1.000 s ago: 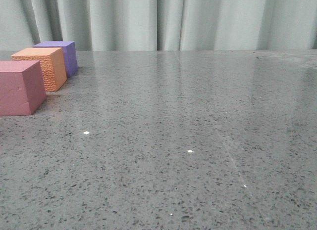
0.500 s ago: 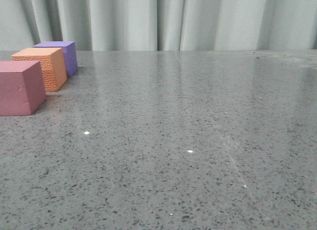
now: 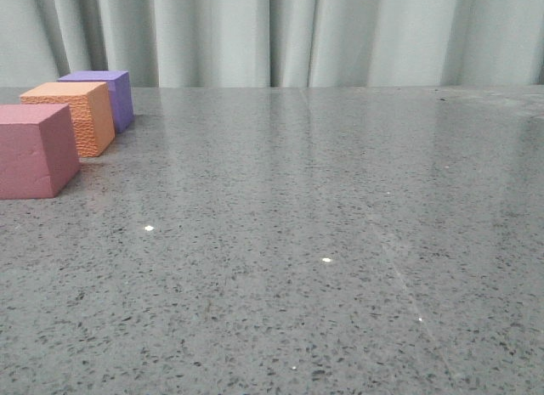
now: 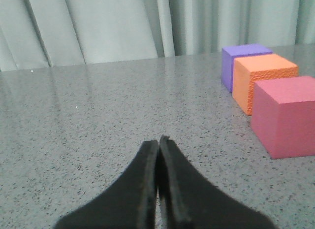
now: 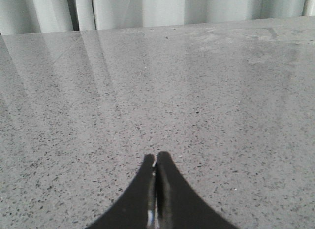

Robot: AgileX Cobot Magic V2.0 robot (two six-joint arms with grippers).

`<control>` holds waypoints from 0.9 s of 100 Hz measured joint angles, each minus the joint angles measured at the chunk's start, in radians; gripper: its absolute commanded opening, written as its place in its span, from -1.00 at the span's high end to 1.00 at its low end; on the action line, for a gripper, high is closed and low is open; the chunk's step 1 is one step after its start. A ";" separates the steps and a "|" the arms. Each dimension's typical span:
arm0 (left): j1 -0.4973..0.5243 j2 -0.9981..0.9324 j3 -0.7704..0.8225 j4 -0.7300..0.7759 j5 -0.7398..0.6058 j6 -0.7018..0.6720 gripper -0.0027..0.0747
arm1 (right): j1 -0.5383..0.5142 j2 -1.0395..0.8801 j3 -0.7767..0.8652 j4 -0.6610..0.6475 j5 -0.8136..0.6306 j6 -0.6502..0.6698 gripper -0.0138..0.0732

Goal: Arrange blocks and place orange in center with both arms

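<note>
At far left you have the pinkish-red cube (image 3: 34, 150), orange cube (image 3: 72, 115) and purple cube (image 3: 106, 93) apparently touching in a row, while both the left gripper (image 4: 158, 143) and right gripper (image 5: 155, 159) are closed on nothing.

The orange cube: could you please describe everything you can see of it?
The orange cube is a matte, foam-looking block with a smooth top and pebbled side faces. It sits upright on the grey speckled table at the far left, middle of a row, between the pinkish-red cube in front and the purple cube behind. Whether it touches either neighbour cannot be told. No gripper holds it.
</note>
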 measured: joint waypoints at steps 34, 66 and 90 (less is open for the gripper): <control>0.000 0.000 0.000 -0.009 0.009 -0.017 0.96 | 0.000 0.000 0.000 0.000 0.000 0.000 0.84; 0.000 0.000 0.000 -0.010 0.009 -0.017 0.96 | 0.000 0.000 0.000 0.000 0.000 0.000 0.84; 0.000 0.000 0.000 -0.010 0.009 -0.017 0.96 | 0.000 0.000 0.000 0.000 0.000 0.000 0.84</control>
